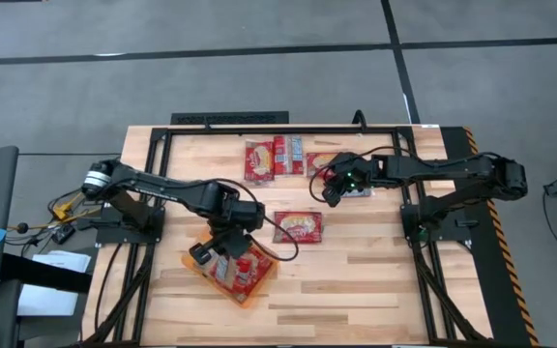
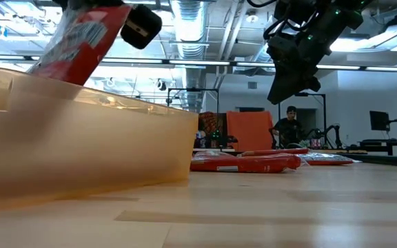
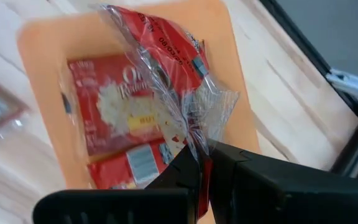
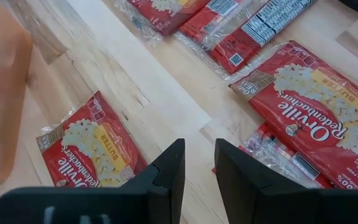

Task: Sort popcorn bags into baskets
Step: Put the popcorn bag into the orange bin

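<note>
My left gripper [image 1: 222, 235] hovers over the translucent orange bin [image 1: 197, 259], shut on a red popcorn bag [image 3: 160, 68]. In the low view that bag [image 2: 81, 38] hangs tilted above the bin's wall [image 2: 81, 138]. More red bags [image 3: 114, 118] lie flat inside the bin. My right gripper [image 4: 199, 167] is open, touches nothing and hovers above the table. It is near a bag [image 4: 319, 109] of the far cluster [image 1: 274, 159]. A single bag [image 1: 298, 225] lies flat mid-table. My left gripper pinches the bag between its two fingers by the crinkled clear wrapper edge [image 3: 199, 134] at one end. The fingers point down from above. The bag is lifted clear and hangs tilted over the bin.
The bin sits near the table's near-left part, turned at an angle. Several bags lie flat side by side by the far edge [image 1: 288, 155], another under the right gripper [image 4: 95, 149]. Bare wood stretches along the near edge [image 1: 375, 290]. A person sits in the room behind [image 2: 291, 124].
</note>
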{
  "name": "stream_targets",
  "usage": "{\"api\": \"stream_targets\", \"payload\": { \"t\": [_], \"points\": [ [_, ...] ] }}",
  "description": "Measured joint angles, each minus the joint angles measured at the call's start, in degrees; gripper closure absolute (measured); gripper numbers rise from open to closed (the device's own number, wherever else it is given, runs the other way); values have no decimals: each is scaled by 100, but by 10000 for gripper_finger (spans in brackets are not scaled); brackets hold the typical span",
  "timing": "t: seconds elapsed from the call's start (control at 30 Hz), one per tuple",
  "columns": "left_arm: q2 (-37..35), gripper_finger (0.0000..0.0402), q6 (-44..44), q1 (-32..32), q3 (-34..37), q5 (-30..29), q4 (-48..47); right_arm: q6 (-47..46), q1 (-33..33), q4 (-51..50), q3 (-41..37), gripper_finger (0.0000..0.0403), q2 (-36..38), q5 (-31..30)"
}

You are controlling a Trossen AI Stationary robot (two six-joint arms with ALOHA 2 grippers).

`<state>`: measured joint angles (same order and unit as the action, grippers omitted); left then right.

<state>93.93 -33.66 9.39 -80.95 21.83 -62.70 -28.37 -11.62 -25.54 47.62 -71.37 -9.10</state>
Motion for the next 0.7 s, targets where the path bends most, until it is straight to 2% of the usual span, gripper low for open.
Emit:
{"api": "stream_targets", "payload": {
  "t": [0.17,0.33,0.53,0.7],
  "points": [
    [-44,401,25,8,-4,311,221,42,-2,-24,0,290,1,-9],
    [-18,395,2,108,-4,284,212,172,-2,-31,0,290,2,-9],
    [-15,370,-164,204,-4,-38,260,193,-2,-33,0,290,2,-7],
    [-15,336,65,221,-4,-114,612,216,-2,-64,0,290,2,-5]
  ]
}}
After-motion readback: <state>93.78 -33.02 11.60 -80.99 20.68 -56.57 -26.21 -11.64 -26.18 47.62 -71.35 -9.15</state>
